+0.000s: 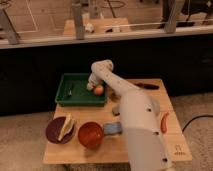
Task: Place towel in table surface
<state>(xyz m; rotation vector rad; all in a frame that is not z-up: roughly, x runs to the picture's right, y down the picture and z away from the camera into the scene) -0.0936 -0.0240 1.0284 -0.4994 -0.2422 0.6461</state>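
Reaching into the green tray [65, 98], my gripper [92, 81] sits at the towel [90, 87] beside the apple [99, 90]; its opening I cannot tell; table surface [162, 102] mark unreadable.

Dim, warm light and soft blur throughout; the tool [92, 84], low over the tray [80, 101], smears pale.

Green tray [77, 96], orange-red apple [99, 90], blue sponge [113, 129], red bowl [91, 135], light brown table surface [82, 113] w/ plank lines. Whitish gripper [92, 82] sits in the tray btw.
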